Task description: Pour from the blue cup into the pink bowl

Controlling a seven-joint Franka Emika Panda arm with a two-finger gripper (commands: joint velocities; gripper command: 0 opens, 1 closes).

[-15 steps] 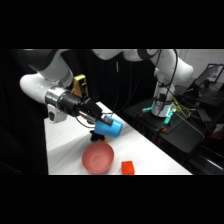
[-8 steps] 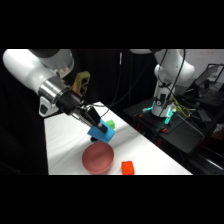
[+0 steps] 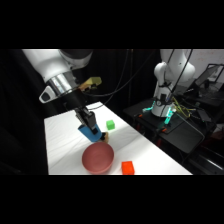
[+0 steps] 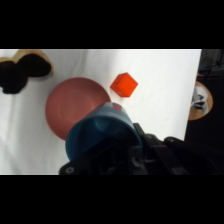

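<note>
Block (image 3: pixel 127 167), orange-red, lies nearest at the table's front edge, just right of the pink bowl (image 3: pixel 98 158); the bowl rests on the white table (image 3: pixel 62 135), toward its near end, upright, and its inside looks empty as far as can be told.

Just beyond the bowl's far rim hangs the blue cup (image 3: pixel 91 133), clamped in the gripper (image 3: pixel 89 126); the fingers are closed on one wall of the cup, the cup clear of the table and tipped over, its long axis slanting down toward the bowl. In the wrist view the cup (image 4: pixel 102 137) fills the lower centre, its rounded wall overlapping the right part of the bowl (image 4: pixel 70 107), with the orange-red block (image 4: pixel 123 84) apart from both; the cup's open mouth faces the camera there, but whether anything is falling cannot be told.

Judgement: no pour can be seen now; the relation that matters is cup to bowl, and the cup is just past the far rim, not over the bowl.

Farther back, a small green cube (image 3: pixel 110 124) sits right of the gripper, untouched; beyond the table the base of the same white arm (image 3: pixel 170 75) stands among cables.
</note>
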